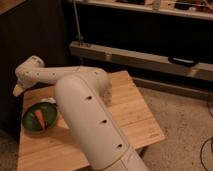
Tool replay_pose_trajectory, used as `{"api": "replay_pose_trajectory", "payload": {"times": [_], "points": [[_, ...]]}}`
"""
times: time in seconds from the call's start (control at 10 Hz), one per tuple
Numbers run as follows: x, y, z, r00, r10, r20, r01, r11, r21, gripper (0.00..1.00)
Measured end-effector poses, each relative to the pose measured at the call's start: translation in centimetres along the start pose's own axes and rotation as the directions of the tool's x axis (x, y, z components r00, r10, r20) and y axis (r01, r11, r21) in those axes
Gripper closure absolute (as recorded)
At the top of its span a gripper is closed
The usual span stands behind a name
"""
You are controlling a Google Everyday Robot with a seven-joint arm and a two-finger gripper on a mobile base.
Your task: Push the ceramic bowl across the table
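Note:
The ceramic bowl (40,119), dark green and glossy with an orange carrot-like piece inside, sits near the left edge of the light-wood table (127,107). My white arm (87,115) rises from the bottom middle and bends left over the table. Its end sits above the table's back left corner. The gripper (18,90) shows only as a tan tip hanging off that end, behind and left of the bowl and apart from it. The arm's thick forearm passes just right of the bowl.
A small pale object (48,101) lies just behind the bowl, mostly hidden by the arm. A dark shelf unit with a grey rail (150,57) runs behind the table. Speckled floor (185,120) lies to the right, and a dark wall stands on the left.

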Motion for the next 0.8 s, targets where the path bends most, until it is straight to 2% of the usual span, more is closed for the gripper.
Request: {"api": "replay_pose_trajectory", "payload": {"times": [0.1,0.3,0.4,0.8], "points": [[0.0,0.1,0.0,1.0,-0.001,-0.001,0.001,1.0,-0.001,0.22],[-0.2,1.1,-0.9,1.0,-0.004,-0.02,0.003,1.0,-0.024,0.34],[-0.2,1.3,-1.2,1.0,-0.007,-0.028,0.006,0.999,-0.033,0.37],[-0.2,1.3,-1.2,1.0,-0.008,-0.028,0.007,0.999,-0.033,0.37]]}}
